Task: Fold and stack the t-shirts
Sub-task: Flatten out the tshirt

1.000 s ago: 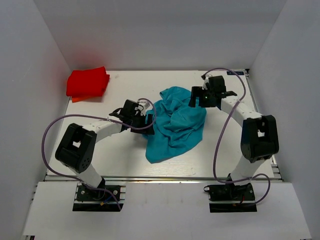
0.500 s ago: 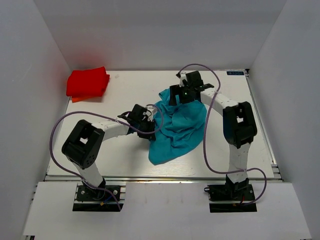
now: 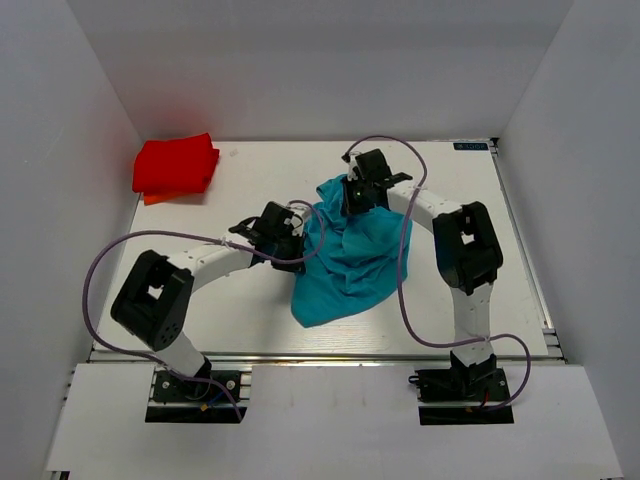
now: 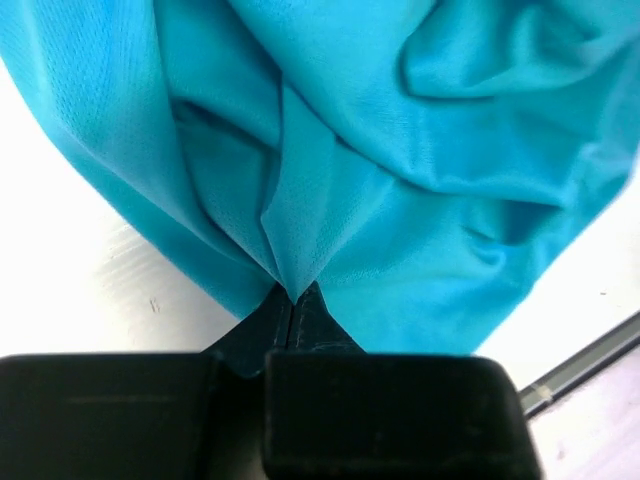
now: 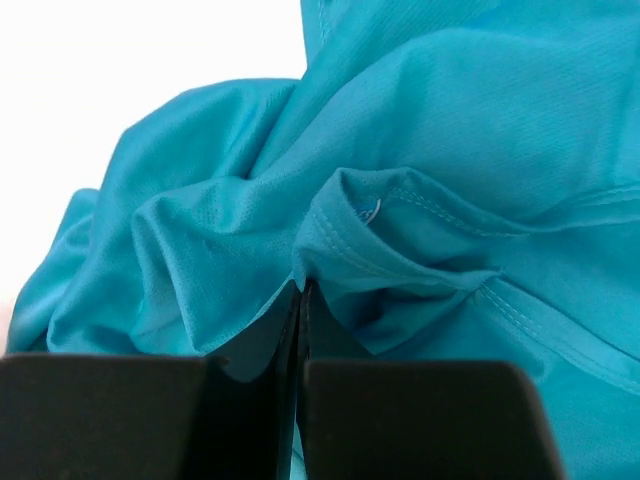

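Teal t-shirt (image 3: 350,262), left edge tight in left claw (image 4: 292,300), far edge tight in right claw (image 5: 300,290)

Bright even light, faint shadows, surface (image 4: 60,250) glaring white in wrist views, teal t-shirt (image 4: 400,130) sheen, foreground perhaps soft.

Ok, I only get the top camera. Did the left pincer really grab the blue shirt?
Observer: Yes. The left wrist view shows the left pincer shut on a fold of the teal shirt. The cloth is drawn to a point between the tips.
Operator: And the right one? Its body hides the tips from me.
Observer: The right pincer is shut on the shirt too. It is pinching the cloth right beside a stitched hem.
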Action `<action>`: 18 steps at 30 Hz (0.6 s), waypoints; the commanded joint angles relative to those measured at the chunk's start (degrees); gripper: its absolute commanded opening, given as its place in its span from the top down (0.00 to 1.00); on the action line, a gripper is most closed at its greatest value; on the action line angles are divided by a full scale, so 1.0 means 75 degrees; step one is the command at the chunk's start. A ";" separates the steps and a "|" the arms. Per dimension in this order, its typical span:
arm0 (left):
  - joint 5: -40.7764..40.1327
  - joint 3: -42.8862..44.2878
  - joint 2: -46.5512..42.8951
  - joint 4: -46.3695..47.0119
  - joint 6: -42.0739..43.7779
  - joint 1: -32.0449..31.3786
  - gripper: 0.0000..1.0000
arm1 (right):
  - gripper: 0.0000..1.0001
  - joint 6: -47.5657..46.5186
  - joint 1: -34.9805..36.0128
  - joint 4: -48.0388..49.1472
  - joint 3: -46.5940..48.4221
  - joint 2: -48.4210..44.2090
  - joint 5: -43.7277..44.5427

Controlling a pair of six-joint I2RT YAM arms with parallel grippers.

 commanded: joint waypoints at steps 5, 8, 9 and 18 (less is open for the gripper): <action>-0.0699 0.0813 -0.1340 -0.0621 -0.0023 -0.0034 1.00 | 1.00 0.0512 -0.0050 0.1382 -0.0713 -0.1930 0.0962; -0.1342 0.1222 -0.1692 -0.0973 -0.0268 -0.0034 1.00 | 1.00 0.0594 -0.0061 0.1454 -0.1030 -0.2786 0.1829; -0.1485 0.1363 -0.1693 -0.1078 -0.0513 0.0094 1.00 | 1.00 0.0583 -0.0073 0.1443 -0.1204 -0.3136 0.2574; -0.3910 0.3168 -0.2102 -0.2156 -0.0785 0.0095 1.00 | 1.00 0.0268 -0.0459 0.1396 -0.1780 -0.5527 0.5427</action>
